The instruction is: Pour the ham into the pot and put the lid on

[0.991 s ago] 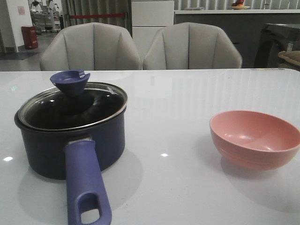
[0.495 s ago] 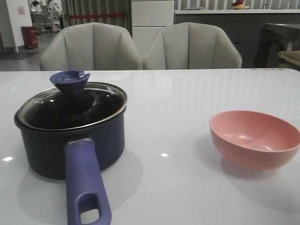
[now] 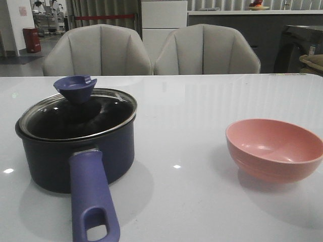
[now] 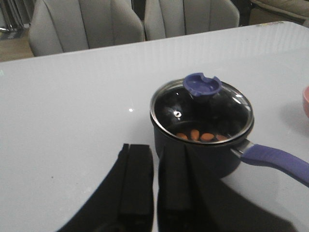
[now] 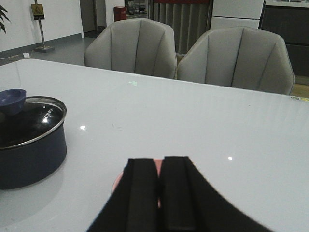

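The dark navy pot (image 3: pixel 50 161) stands on the left of the white table, its purple-blue handle (image 3: pixel 91 196) pointing toward the front edge. The glass lid (image 3: pixel 75 118) with its blue knob (image 3: pixel 75 88) rests on the pot. In the left wrist view, several orange-pink ham chunks (image 4: pixel 194 135) show through the lid (image 4: pixel 227 108) on the pot's floor. My left gripper (image 4: pixel 154 147) is shut and empty, hanging back from the pot (image 4: pixel 212 157). My right gripper (image 5: pixel 160 159) is shut and empty above the pink bowl (image 5: pixel 118 182). Neither gripper shows in the front view.
The pink bowl (image 3: pixel 275 148) stands on the right of the table with nothing visible inside. Two grey chairs (image 3: pixel 98 50) stand behind the table's far edge. The pot (image 5: pixel 29 159) is well to one side of my right gripper.
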Controlling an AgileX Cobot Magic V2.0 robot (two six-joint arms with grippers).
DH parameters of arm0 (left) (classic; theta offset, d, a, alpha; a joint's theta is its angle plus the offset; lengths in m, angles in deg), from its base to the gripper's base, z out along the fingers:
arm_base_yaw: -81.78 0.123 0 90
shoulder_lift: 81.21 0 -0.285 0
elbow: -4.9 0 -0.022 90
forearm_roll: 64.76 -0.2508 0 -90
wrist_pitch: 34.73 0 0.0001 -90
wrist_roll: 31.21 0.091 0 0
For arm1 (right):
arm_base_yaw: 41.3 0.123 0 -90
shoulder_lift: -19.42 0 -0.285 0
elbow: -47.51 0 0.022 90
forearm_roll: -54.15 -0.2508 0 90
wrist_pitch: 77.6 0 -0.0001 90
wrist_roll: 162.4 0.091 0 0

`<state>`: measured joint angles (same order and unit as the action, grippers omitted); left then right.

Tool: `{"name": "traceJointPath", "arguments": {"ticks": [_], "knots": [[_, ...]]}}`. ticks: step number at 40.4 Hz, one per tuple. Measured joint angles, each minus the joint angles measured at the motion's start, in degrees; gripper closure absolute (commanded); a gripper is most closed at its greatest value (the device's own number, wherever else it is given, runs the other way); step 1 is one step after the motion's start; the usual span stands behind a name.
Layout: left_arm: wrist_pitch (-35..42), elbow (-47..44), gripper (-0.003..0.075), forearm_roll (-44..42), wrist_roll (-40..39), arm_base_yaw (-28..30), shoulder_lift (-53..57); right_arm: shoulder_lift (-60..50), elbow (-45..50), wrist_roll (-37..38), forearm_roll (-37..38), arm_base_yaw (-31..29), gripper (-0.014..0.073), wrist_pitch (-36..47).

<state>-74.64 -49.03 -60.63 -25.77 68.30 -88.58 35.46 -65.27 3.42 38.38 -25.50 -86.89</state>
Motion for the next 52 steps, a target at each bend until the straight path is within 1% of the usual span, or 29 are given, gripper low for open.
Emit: {"name": "traceJointPath", "arguments": {"ticks": [5, 8, 15, 20, 25, 28, 34, 40, 52], "knots": [[5.6, -2.2, 0.0606, -0.7, 0.0, 1.7, 0.0, 0.0, 0.0, 0.0, 0.0, 0.0, 0.0444, 0.0], [8.9, -3.9, 0.0606, -0.7, 0.0, 4.1, 0.0, 0.0, 0.0, 0.0, 0.0, 0.0, 0.0444, 0.0], [13.0, -8.3, 0.0606, -0.9, -1.1, 9.2, 0.0, 0.0, 0.0, 0.0, 0.0, 0.0, 0.0444, 0.0], [15.4, -11.9, 0.0606, -1.3, -3.0, 11.1, 0.0, 0.0, 0.0, 0.0, 0.0, 0.0, 0.0444, 0.0], [20.2, -16.5, 0.0606, -4.1, -8.2, 11.4, 0.0, 0.0, 0.0, 0.0, 0.0, 0.0, 0.0444, 0.0], [23.7, -19.3, 0.0606, -5.0, -9.8, 11.4, 0.0, 0.0, 0.0, 0.0, 0.0, 0.0, 0.0444, 0.0], [29.6, -23.6, 0.0606, -5.5, -10.6, 11.4, 0.0, 0.0, 0.0, 0.0, 0.0, 0.0, 0.0444, 0.0], [35.2, -23.7, 0.0606, -5.5, -10.7, 11.4, 0.0, 0.0, 0.0, 0.0, 0.0, 0.0, 0.0444, 0.0], [36.7, -23.7, 0.0606, -5.6, -10.8, 11.4, 0.0, 0.0, 0.0, 0.0, 0.0, 0.0, 0.0444, 0.0]]}}
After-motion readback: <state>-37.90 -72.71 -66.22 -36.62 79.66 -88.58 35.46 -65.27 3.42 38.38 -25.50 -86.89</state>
